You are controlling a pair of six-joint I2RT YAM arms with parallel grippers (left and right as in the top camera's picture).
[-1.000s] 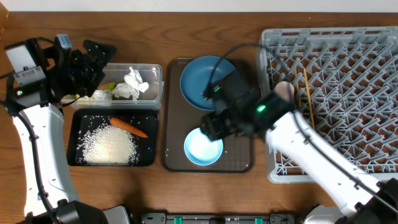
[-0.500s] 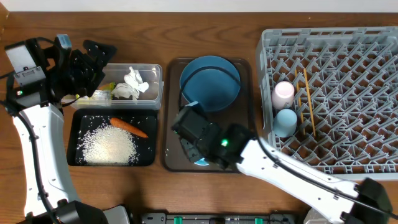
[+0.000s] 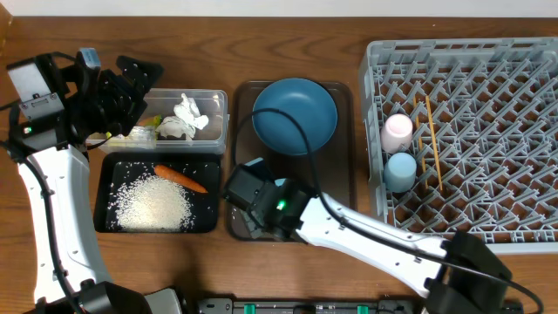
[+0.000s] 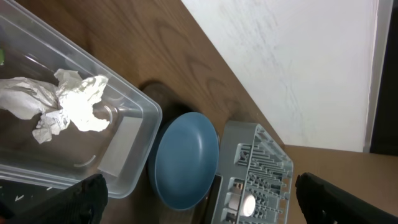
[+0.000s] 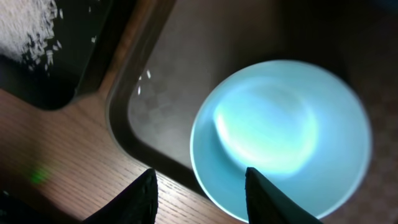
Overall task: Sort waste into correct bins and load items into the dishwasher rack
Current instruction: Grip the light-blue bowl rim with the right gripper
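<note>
Since a second ago the right arm has swung from the middle of the dark brown tray (image 3: 351, 157) to its near-left corner. Its wrist now covers the light blue bowl (image 5: 280, 134), which lay open to the overhead camera before. The dark blue plate (image 3: 295, 115) at the tray's far end, then partly crossed by the arm, now shows whole. So do the pink cup (image 3: 397, 131) and the light blue cup (image 3: 401, 168), which stand side by side at the left edge of the grey rack (image 3: 488, 52), with the chopsticks (image 3: 432, 144) just to their right. The left arm has not moved. The left gripper (image 4: 205, 202) hangs over the left end of the clear container (image 3: 216, 109) with its fingers spread wide. The tissue (image 3: 185, 118), the carrot (image 3: 180, 178) and the rice (image 3: 155, 205) in the black tray (image 3: 107, 166) lie as before. The bowl shows only in the right wrist view, blurred and glaring. There the right gripper (image 5: 199, 196) has its fingers apart on either side of the bowl's near rim. Whether they touch the rim cannot be told. The yellow-green wrapper (image 3: 144, 133) is mostly hidden under the left gripper.
</note>
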